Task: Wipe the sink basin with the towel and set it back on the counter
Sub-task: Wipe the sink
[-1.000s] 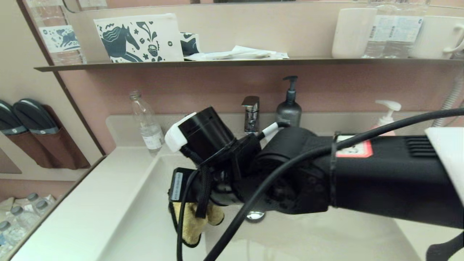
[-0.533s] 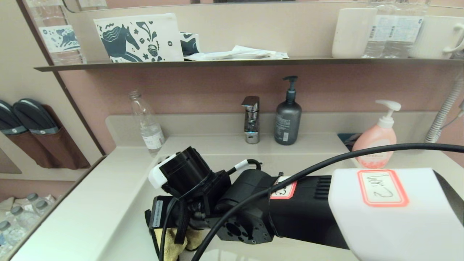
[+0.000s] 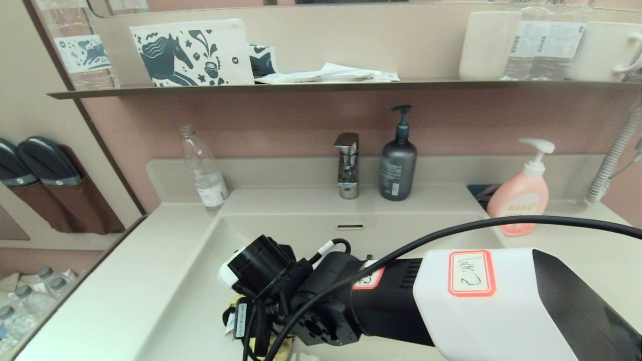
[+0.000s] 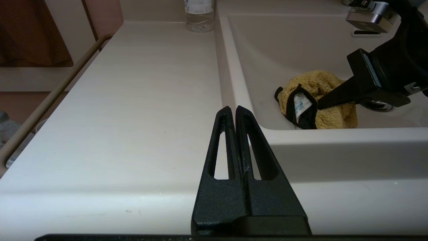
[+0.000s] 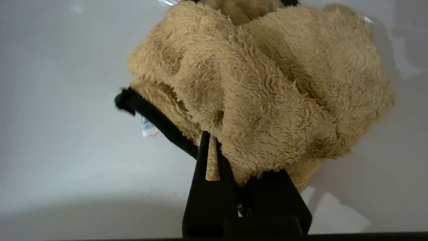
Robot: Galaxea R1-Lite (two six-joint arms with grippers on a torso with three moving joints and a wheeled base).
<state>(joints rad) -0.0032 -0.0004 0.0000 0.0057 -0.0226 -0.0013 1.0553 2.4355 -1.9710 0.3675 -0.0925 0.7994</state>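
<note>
The cream-white sink basin [image 3: 301, 225] fills the middle of the head view, with its overflow slot [image 3: 350, 226] on the far wall. My right gripper [image 5: 230, 150] reaches down into the basin's near left part and is shut on the bunched mustard-yellow towel [image 5: 260, 87], which rests against the basin floor. In the left wrist view the towel [image 4: 321, 100] lies just inside the front rim, beside a sliver of the chrome drain [image 4: 378, 106]. In the head view only a scrap of towel [image 3: 278, 346] shows under the wrist. My left gripper [image 4: 234, 110] is shut and empty, over the counter [image 4: 133, 117] left of the basin.
A chrome faucet [image 3: 347, 165] and a dark pump bottle [image 3: 398, 163] stand behind the basin. A pink soap bottle [image 3: 521, 200] is on the right counter, a clear plastic bottle [image 3: 203, 170] at the back left. A dark shelf [image 3: 321, 87] runs above.
My right arm has drawn back toward the basin's near edge and dropped lower, bringing the towel down onto the basin floor. The faucet, bottles and overflow slot are uncovered now.
</note>
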